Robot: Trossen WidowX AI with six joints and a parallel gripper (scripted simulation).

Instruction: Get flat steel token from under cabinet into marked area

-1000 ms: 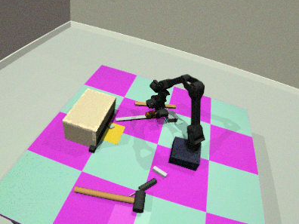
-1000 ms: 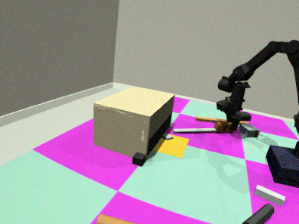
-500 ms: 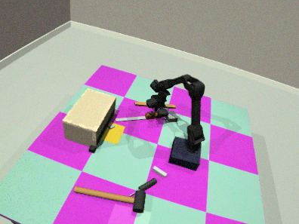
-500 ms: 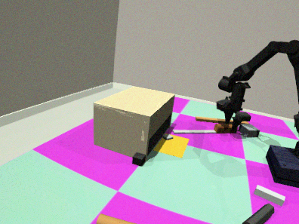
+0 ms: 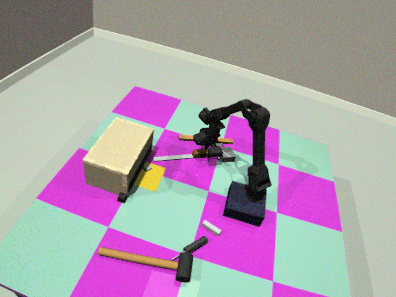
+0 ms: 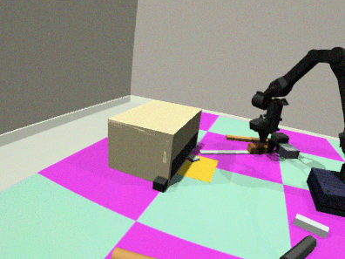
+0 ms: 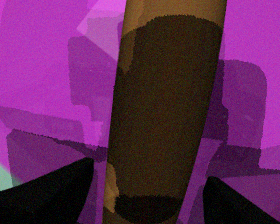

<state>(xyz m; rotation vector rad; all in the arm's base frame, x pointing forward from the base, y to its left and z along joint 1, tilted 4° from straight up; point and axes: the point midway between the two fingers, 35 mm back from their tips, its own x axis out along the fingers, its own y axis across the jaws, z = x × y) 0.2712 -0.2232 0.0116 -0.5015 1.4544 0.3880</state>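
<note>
The steel token (image 5: 147, 167) (image 6: 194, 159) is a small grey piece close to the cabinet's front, at the yellow marked area's (image 5: 154, 177) (image 6: 203, 169) back corner. I cannot tell if it is wholly inside or touches anything. A tool with a long flat pale blade (image 5: 172, 158) (image 6: 224, 152) lies with its blade end near the cabinet (image 5: 118, 141) (image 6: 144, 147) and off the token. My gripper (image 5: 206, 153) (image 6: 263, 147) (image 7: 150, 177) is open around the tool's wooden handle (image 5: 199, 153) (image 6: 253, 148) (image 7: 162, 100); gaps show on both sides.
A second wooden stick (image 5: 188, 137) (image 6: 237, 137) lies behind the gripper, and a grey block (image 5: 228, 155) (image 6: 288, 150) beside it. A hammer (image 5: 140, 259), a dark-handled tool (image 5: 195, 244) (image 6: 300, 247) and a white bar (image 5: 212, 227) (image 6: 311, 225) lie nearer the front.
</note>
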